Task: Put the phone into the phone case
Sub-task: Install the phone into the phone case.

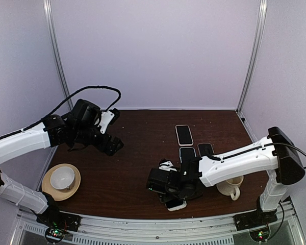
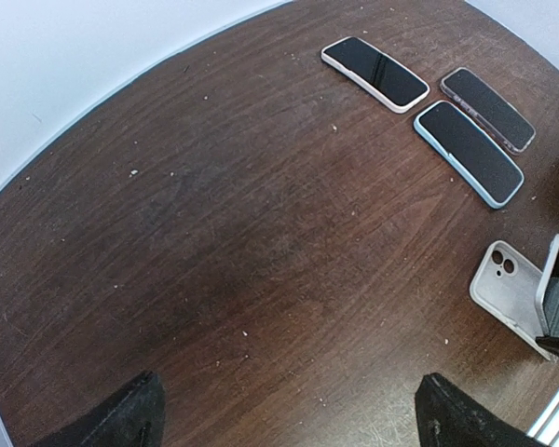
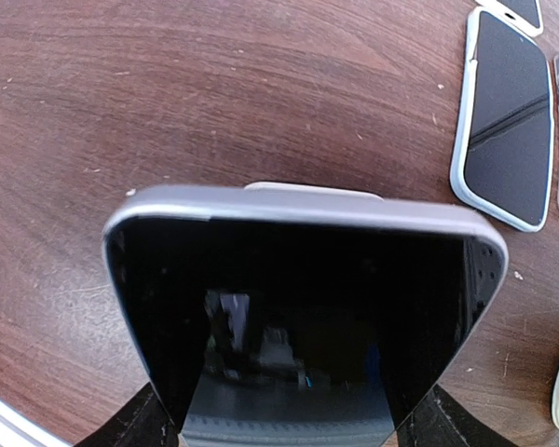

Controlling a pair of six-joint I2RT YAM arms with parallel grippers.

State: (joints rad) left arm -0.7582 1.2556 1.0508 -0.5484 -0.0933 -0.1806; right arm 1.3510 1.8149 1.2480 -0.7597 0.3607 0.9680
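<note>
Right fingers (image 3: 142, 425) clamp phone (image 3: 298, 326), tilted beside white case (image 2: 505, 289), near-right of tabletop (image 2: 214, 233); left fingers (image 2: 121, 419) wide, empty, far left. Step: insertion. Next: align phone w/ case, press in.

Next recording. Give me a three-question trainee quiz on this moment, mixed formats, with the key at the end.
1. True or false: the left gripper is shut on a phone.
2. Multiple choice: the right gripper A) hangs open and empty, B) grips the phone, C) is out of every view.
3. Fill in: the white phone case lies on the ____.
Key: 1 false; 2 B; 3 table.
</note>
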